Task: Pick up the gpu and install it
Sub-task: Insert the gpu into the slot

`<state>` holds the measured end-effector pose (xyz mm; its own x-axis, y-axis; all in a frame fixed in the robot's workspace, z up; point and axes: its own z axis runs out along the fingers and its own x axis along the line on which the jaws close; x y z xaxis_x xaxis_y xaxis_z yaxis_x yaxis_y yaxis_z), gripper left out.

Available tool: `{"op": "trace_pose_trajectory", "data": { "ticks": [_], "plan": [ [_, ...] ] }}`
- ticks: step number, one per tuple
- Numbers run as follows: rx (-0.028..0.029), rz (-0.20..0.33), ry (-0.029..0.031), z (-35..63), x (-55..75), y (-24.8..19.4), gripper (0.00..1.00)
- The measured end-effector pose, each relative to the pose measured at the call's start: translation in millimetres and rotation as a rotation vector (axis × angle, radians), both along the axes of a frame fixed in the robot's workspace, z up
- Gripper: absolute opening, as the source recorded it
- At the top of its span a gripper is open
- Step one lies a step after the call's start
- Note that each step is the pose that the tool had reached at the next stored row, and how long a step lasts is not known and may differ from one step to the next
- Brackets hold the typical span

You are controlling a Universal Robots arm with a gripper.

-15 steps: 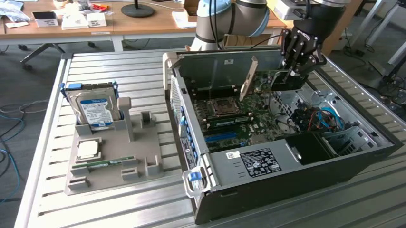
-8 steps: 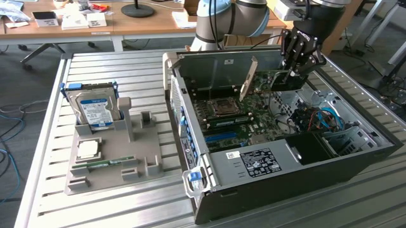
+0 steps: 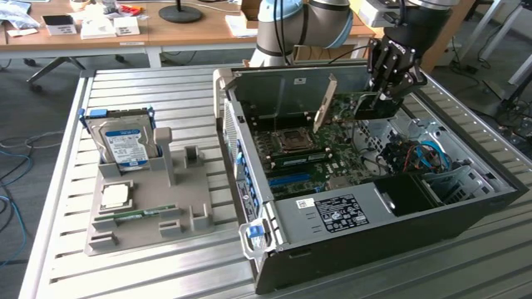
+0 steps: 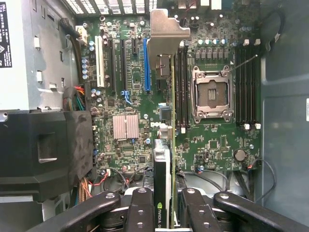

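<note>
- The hand (image 3: 378, 104) is hanging over the open computer case (image 3: 374, 237), and it is clenching the gpu (image 3: 347, 101) between its two sides.
- In the wrist view the hand (image 4: 164, 210) is gripping the card edge-on: the black fingers (image 4: 142, 208) are pressing in on both faces, and the gpu (image 4: 163, 159) is running straight out from between them.
- The gpu is standing on edge above the motherboard (image 4: 130, 96), inside the case walls.
- Its silver bracket (image 3: 326, 103) is pointing down along the rear wall of the case, towards the exterior view's left of the hand.
- From the wrist, that bracket (image 4: 166, 34) is sitting at the far end of the card, just beside the blue slot (image 4: 147, 65) and between that slot and the empty processor socket (image 4: 211, 94).
- Whether the card's lower edge is touching a slot, I cannot tell.
- Out on the slatted metal desk (image 3: 149, 87), well apart from the case, a grey holder (image 3: 149, 215) is carrying a hard drive (image 3: 124, 144) upright with its blue-and-white label facing us.
- A small green memory stick (image 3: 137, 215) is lying flat on the same holder.
</note>
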<state>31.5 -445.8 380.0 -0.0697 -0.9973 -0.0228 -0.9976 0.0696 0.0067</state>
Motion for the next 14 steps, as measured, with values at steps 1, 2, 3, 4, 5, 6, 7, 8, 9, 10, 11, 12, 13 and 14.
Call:
{"op": "trace_pose_trajectory", "data": {
  "ticks": [1,2,3,4,5,6,7,8,9,10,11,12,13,14],
  "plan": [
    [0.0001,0.000,-0.0007,-0.2,-0.4,0.0,0.27],
    [-0.0002,0.000,-0.0097,-1.2,-2.2,0.0,0.27],
    [-0.0002,0.000,-0.0132,-1.5,-2.8,0.0,0.27],
    [-0.0003,0.001,-0.0156,-1.7,-3.4,0.0,0.27],
    [-0.0004,0.000,-0.0169,-1.7,-4.1,0.0,0.27],
    [-0.0003,0.000,-0.0172,-1.8,-4.4,0.0,0.27],
    [-0.0001,0.001,-0.0173,-1.9,-4.3,0.0,0.27],
    [-0.0002,0.000,-0.0173,-1.8,-4.4,0.0,0.27],
    [-0.0001,0.000,-0.0173,-1.9,-4.4,0.0,0.27],
    [-0.0002,0.000,-0.0173,-1.8,-4.4,0.0,0.27],
    [-0.0001,0.000,-0.0173,-1.9,-4.4,0.0,0.27],
    [-0.0002,0.000,-0.0173,-2.0,-4.4,0.0,0.27],
    [0.0000,0.001,-0.0173,-2.3,-4.4,0.1,0.27],
    [-0.0002,0.001,-0.0173,-2.7,-4.4,0.1,0.27]
  ]
}}
